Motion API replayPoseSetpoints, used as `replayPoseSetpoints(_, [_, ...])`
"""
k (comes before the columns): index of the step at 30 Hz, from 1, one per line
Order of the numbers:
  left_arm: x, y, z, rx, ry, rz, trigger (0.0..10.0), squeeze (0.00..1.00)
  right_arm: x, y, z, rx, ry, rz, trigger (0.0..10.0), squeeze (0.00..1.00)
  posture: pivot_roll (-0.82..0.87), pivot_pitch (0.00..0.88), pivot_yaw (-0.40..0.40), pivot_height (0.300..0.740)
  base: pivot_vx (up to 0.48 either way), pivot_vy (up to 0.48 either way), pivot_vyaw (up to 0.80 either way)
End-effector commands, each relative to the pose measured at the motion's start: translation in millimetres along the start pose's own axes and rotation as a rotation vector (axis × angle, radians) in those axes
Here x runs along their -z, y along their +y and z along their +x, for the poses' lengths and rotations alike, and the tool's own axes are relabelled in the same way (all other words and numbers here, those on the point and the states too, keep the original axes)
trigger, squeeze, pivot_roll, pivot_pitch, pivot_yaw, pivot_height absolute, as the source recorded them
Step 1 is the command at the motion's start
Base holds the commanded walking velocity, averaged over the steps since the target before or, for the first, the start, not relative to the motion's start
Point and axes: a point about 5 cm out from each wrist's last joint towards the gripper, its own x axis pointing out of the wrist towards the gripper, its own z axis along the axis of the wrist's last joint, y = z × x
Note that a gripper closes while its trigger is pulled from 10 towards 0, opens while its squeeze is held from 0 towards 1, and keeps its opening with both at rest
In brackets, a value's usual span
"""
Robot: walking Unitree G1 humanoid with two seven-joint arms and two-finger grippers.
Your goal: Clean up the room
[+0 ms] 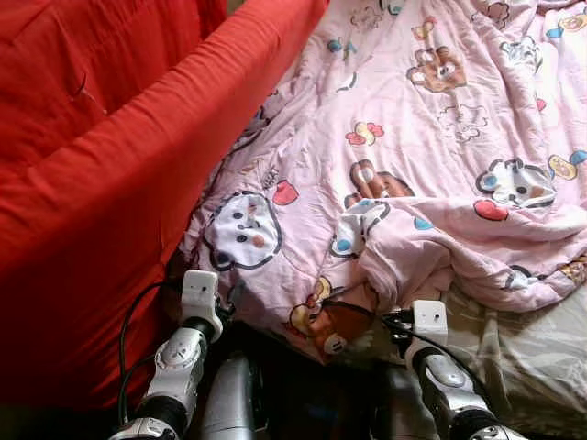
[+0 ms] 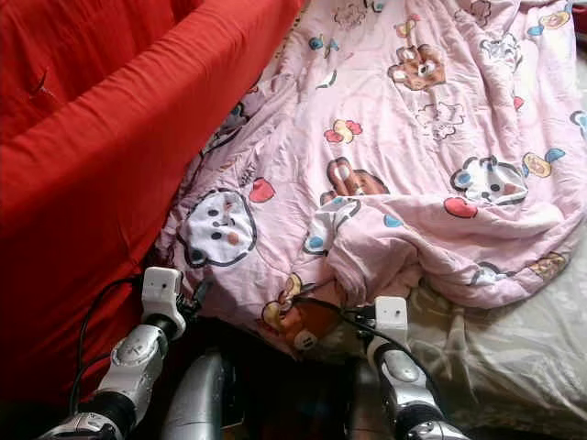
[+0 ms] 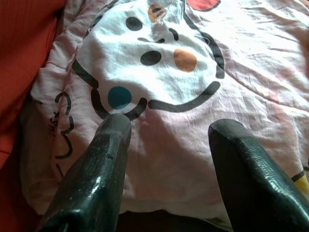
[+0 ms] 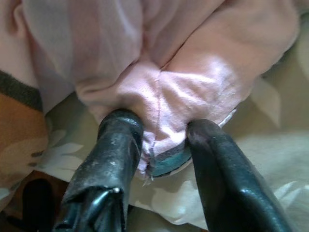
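Note:
A crumpled pink quilt (image 1: 413, 183) printed with cartoon animals lies spread over the bed. My left gripper (image 3: 171, 125) is open, its two black fingers resting at the quilt's near edge just below a white cartoon face (image 3: 149, 63). My right gripper (image 4: 164, 125) is shut on a bunched fold at the quilt's near hem, and pink fabric bulges between its fingers (image 4: 120, 130). From the head, the left wrist (image 1: 200, 293) sits at the quilt's near left corner. The right wrist (image 1: 428, 321) sits under the hanging fold.
A thick red blanket (image 1: 110, 183) rises as a long roll along the left, pressed against the quilt's side. Beige floral sheet (image 1: 532, 357) shows at the near right under the quilt. The gap between my arms is dark.

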Motion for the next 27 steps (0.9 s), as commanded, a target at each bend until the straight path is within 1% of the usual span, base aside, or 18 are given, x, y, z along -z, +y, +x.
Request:
replayPoseSetpoints(1, [10,6.3,-7.8,-0.008,0.04,0.0,10.0,0.0,20,4.2,-4.7,-0.014,0.068,0.014,0.0,0.0,0.03,0.307,0.114,0.614,0.0,0.0,0.0])
replayPoseSetpoints(12, [8,5.6,-5.9,0.0,0.047,0.003,10.0,0.0,31,2.3,-8.2,-0.006,0.106,0.017,0.0,0.0,0.03,0.304,0.119,0.614,0.0,0.0,0.0])
replayPoseSetpoints(17, [8,5.1,-4.8,0.003,0.05,0.005,10.0,0.0,30,2.0,-7.9,-0.001,0.104,0.023,0.0,0.0,0.03,0.301,0.119,0.614,0.0,0.0,0.0])
replayPoseSetpoints(23, [11,5.5,-4.7,-0.004,0.076,0.009,10.0,0.0,22,-1.7,-5.9,0.03,0.063,0.036,0.0,0.0,0.03,0.282,0.115,0.614,0.0,0.0,0.0])
replayPoseSetpoints(27, [19,7.4,-8.1,-0.024,0.12,0.006,10.0,0.0,10,-6.4,-4.2,0.06,-0.005,0.062,0.0,0.0,0.01,0.262,0.107,0.614,0.0,0.0,0.0])
